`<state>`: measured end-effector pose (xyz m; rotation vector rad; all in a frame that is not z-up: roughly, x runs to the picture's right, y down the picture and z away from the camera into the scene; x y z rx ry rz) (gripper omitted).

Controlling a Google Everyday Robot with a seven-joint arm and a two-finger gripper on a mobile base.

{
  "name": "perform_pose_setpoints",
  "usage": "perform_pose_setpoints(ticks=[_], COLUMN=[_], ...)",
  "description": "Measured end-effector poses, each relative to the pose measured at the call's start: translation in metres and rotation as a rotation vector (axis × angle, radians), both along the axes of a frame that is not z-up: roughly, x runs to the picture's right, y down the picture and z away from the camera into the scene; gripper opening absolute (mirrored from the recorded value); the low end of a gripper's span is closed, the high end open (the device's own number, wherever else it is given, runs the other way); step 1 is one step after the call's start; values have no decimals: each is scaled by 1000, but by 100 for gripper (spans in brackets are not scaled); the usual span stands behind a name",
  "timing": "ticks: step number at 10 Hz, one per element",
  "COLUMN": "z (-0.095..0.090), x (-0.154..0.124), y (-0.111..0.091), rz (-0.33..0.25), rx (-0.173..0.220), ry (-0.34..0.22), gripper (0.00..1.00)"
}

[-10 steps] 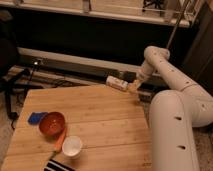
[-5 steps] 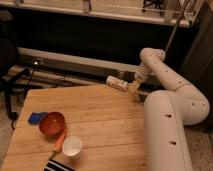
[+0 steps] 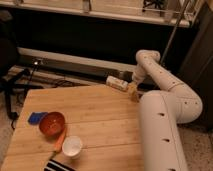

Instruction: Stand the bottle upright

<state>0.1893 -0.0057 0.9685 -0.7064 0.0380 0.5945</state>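
Bottle (image 3: 116, 83) lies on its side at the far edge of the counter (image 3: 95, 125), in the upper middle of the frame. The pincer (image 3: 132, 91) hangs just beside its right end, spread wide and holding nothing, probably ready to grab it and tip it up.

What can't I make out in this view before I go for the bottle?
Camera view, the only one:
- The tool is at the far edge of the table, by the right end of the bottle. Blur merges them, so contact is unclear.
- The bottle's cap is lost in blur beside the tool.
- The striped object is cut off by the bottom edge.
- The orange item between the red bowl and white cup is too blurred to identify.
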Motion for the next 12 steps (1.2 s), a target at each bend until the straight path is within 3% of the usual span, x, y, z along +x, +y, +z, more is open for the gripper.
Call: perform_pose_setpoints(ticks=[7,12], z=[21,25], x=[-3,-3], y=[15,2], rz=[-80,-60], rx=[-50,-32], ry=[18,31], gripper=[65,65])
